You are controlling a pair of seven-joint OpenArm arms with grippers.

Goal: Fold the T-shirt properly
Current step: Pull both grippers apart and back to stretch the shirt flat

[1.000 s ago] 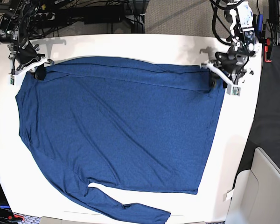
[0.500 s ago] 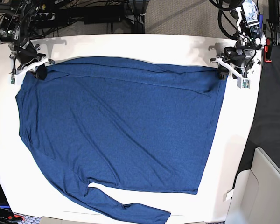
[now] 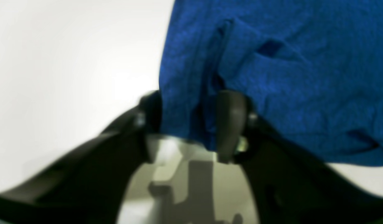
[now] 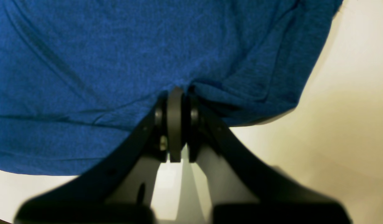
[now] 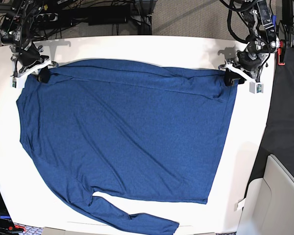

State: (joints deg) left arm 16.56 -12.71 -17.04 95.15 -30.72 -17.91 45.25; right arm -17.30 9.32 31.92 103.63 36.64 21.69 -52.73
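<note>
Long-sleeved shirt (image 5: 127,142) flat on the white table (image 5: 137,46) — both grippers at its far edge.
Right gripper (image 4: 176,102) is pinched fully closed on a bunch of fabric at one far corner. Left gripper (image 3: 191,118) is at the opposite far corner, jaws partly apart with the shirt's edge between its fingers (image 3: 230,121) — can't tell if it's gripping yet.

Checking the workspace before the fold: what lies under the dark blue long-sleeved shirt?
Around the dark blue knit long-sleeved shirt, only the white tabletop shows, so it lies on that. Whatever the spread fabric covers cannot be seen. Its far edge carries a folded-over band.
</note>
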